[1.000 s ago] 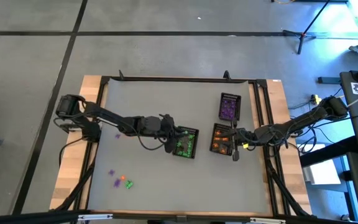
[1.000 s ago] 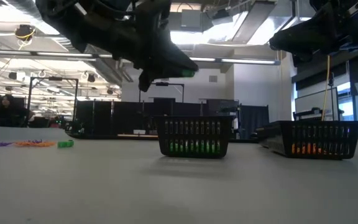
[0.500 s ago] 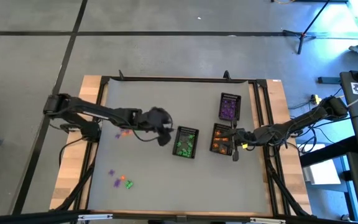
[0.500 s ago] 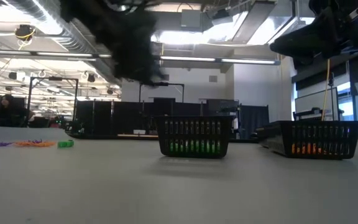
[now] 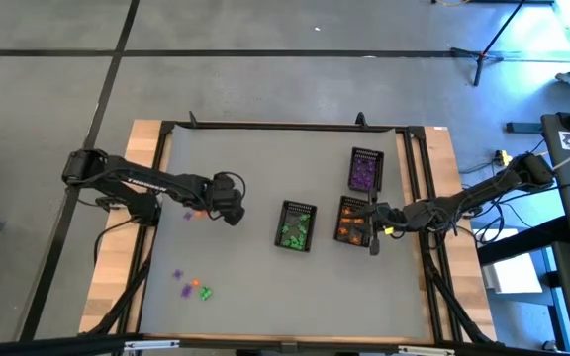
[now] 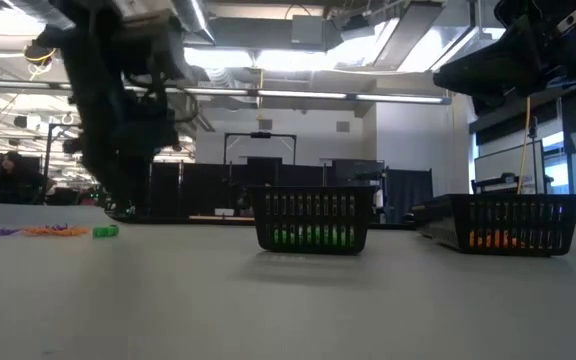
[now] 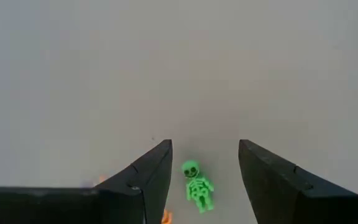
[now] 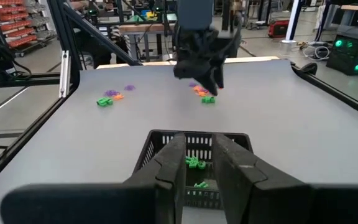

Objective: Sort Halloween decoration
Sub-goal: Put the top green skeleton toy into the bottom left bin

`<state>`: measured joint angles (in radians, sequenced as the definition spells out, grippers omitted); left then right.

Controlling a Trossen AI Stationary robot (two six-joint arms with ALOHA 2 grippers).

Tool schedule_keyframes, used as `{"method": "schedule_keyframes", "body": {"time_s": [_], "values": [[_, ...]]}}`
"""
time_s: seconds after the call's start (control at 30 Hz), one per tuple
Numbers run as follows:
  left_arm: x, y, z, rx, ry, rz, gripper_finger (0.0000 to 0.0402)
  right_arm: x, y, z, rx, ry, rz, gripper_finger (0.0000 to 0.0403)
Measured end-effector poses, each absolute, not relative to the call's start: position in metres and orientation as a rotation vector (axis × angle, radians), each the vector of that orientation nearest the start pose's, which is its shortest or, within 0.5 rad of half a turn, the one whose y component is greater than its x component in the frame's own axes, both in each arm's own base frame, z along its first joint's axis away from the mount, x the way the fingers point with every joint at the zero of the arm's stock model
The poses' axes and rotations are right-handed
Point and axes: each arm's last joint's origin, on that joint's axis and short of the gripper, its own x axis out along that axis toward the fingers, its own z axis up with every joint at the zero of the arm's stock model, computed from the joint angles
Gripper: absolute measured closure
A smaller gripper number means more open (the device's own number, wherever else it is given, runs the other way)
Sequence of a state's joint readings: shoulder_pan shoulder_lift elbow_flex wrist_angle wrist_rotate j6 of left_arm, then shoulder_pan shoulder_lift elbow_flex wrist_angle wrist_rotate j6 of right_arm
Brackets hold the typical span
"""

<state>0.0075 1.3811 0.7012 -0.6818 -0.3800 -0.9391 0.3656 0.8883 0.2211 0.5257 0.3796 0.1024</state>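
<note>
My left gripper (image 7: 204, 149) hangs open over the table's middle left (image 5: 230, 206), fingers pointing down. A green skeleton trinket (image 7: 197, 186) lies flat on the table below the gap between its fingers, untouched, with orange pieces (image 5: 198, 210) beside it. More trinkets (image 5: 192, 287) lie near the front left. My right gripper (image 8: 198, 163) hovers by the orange basket's (image 5: 352, 220) near right corner (image 5: 374, 240). Its fingers stand a narrow gap apart with nothing between them.
Three black mesh baskets stand right of centre: one with green pieces (image 5: 296, 225), one with orange, one with purple (image 5: 365, 170) farther back. Bare grey table lies between the left gripper and the green basket (image 6: 313, 220). Wooden rails and a black frame (image 5: 162, 138) border the table.
My left gripper has swung from above the green basket toward the table's left edge and come down over the loose trinkets. A green piece seen at its fingertips one second ago is no longer there.
</note>
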Motion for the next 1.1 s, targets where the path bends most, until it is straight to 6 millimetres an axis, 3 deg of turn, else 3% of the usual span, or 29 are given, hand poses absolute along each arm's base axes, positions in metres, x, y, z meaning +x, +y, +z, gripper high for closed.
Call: {"method": "schedule_keyframes", "body": {"time_s": [0.27,0.63,0.77,1.0,1.1], "values": [[0.201,0.013,0.141,-0.668,1.093,0.986,0.0225,0.169,0.053,0.191,0.053,0.128,-0.023,0.0327],[0.198,0.012,0.129,-0.739,1.062,0.975,0.0234,0.169,0.053,0.191,0.051,0.127,-0.034,0.0327],[0.199,0.012,0.129,-0.726,1.064,0.966,0.0273,0.169,0.053,0.191,0.051,0.127,-0.033,0.0327],[0.209,0.013,0.139,-0.645,1.044,0.924,0.0385,0.169,0.053,0.191,0.051,0.127,-0.034,0.0327],[0.221,0.014,0.151,-0.614,0.982,0.889,0.0389,0.169,0.053,0.191,0.051,0.127,-0.033,0.0327]]}}
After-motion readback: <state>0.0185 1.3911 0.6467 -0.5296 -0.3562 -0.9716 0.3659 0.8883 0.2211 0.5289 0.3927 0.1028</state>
